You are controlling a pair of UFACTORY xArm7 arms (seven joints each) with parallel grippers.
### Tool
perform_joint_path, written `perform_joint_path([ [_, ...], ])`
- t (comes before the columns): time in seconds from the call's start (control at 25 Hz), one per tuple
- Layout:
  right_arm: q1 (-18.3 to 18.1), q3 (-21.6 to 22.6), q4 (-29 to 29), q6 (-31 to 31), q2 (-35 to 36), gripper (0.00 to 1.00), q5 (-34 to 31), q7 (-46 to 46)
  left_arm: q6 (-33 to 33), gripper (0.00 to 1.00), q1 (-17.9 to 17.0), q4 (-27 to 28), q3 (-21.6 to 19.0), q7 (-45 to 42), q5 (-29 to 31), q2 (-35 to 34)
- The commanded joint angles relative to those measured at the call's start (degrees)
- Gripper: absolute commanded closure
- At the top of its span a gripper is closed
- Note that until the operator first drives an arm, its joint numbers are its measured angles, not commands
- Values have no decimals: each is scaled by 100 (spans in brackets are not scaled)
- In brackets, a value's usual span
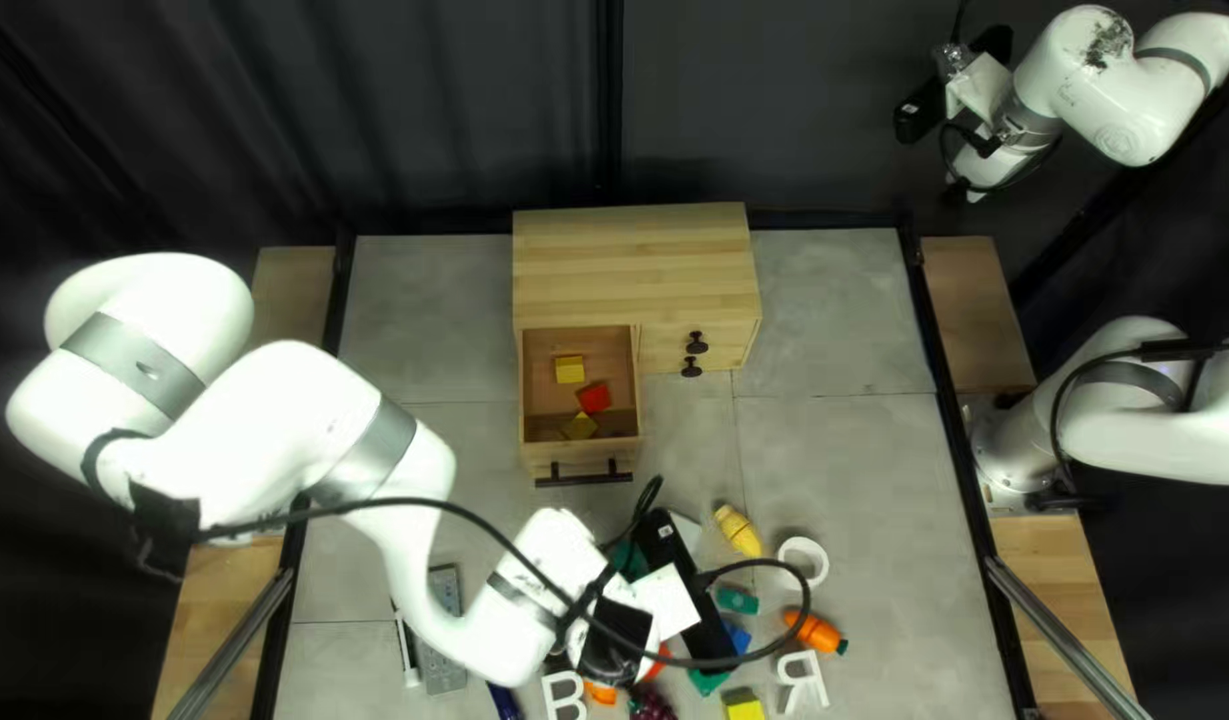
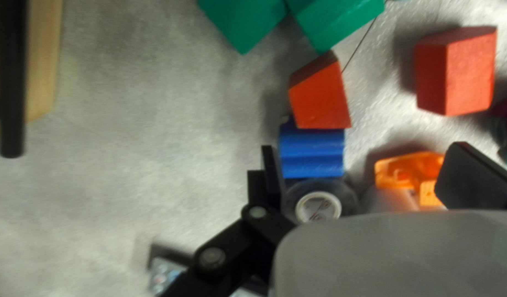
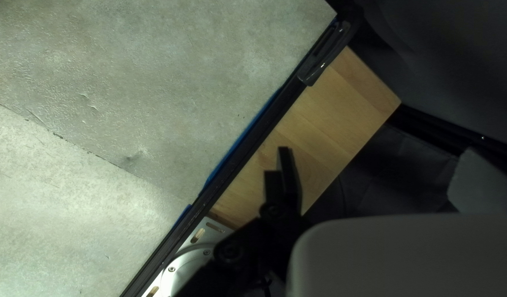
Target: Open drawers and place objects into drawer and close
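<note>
At the centre of the top left view the drawer (image 1: 577, 354) of the wooden cabinet (image 1: 634, 267) stands pulled out, holding a yellow block (image 1: 569, 370), a red block (image 1: 594, 398) and another yellow block near its front; the two drawers with round knobs (image 1: 696, 343) beside it are closed. More pieces lie on the bench (image 1: 841, 320) toward the lower middle and lower right, among them a toy corn (image 1: 738, 531), a white ring (image 1: 804, 560) and a toy carrot (image 1: 817, 632). The left tool (image 2: 363, 148) is spread wide and grips nothing, over a tight cluster: a blue block (image 2: 311, 154) touches a red-orange block (image 2: 322, 99) and sits right against a tape roll (image 2: 319, 212), with an orange plastic piece (image 2: 410, 170) near. The chief risk, I judge, is crowding: lowered here, a finger could land on the tape roll or orange piece, or closing could pinch two things and shed one on the way. The arm's cable (image 1: 414, 502) loops wide and might sweep the carrot. At the drawer, a low approach could strike the bar handle (image 1: 584, 475), and a block left riding high could jam the closing. The right tool (image 3: 377, 147), wide and empty, is well away from the pieces.
</note>
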Motion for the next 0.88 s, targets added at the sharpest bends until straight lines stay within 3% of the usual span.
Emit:
perform_joint_path([
  [0.04, 0, 0, 0, 0, 0, 0, 0, 0, -328, 0, 34, -289, 74, -108, 64, -100],
  [0.56, 0, 0, 0, 0, 0, 0, 0, 0, -135, 0, 8, -83, 138, -69, 207, -107],
  [0.88, 0, 0, 0, 0, 0, 0, 0, 0, -397, 0, 39, -406, 220, -183, 284, -243],
])
